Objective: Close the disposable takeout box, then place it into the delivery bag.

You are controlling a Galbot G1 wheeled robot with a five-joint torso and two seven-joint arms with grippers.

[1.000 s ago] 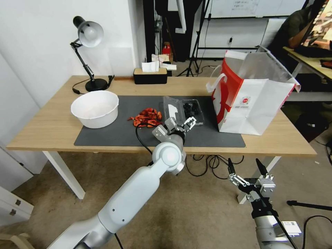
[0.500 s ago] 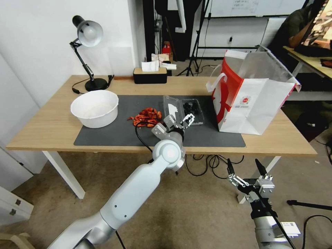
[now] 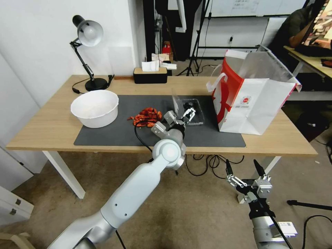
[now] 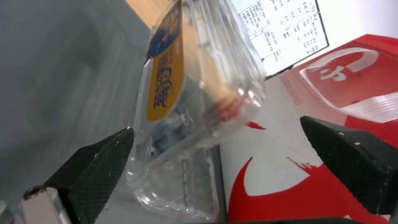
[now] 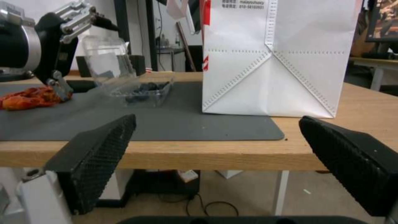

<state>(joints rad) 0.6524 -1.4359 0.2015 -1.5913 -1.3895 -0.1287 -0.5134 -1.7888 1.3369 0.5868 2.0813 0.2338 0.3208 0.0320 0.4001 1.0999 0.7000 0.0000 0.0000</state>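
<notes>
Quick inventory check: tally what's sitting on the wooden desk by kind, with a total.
Containers: 3 — round white bowl, clear plastic hinged takeout box of dark berries, black tissue box
Bags: 1 — white-and-red paper delivery bag
Lamps: 1 — black desk lamp
Mats: 1 — dark grey mat
Loose food piles: 1 — red chilli pile
Total: 7

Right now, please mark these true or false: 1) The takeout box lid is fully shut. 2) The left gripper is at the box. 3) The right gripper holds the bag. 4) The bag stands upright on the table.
1) False. The lid of the takeout box stands raised, about halfway.
2) True. The left gripper is open, one finger beside the lid.
3) False. The right gripper is open, low before the table, apart from the delivery bag.
4) True.
</notes>
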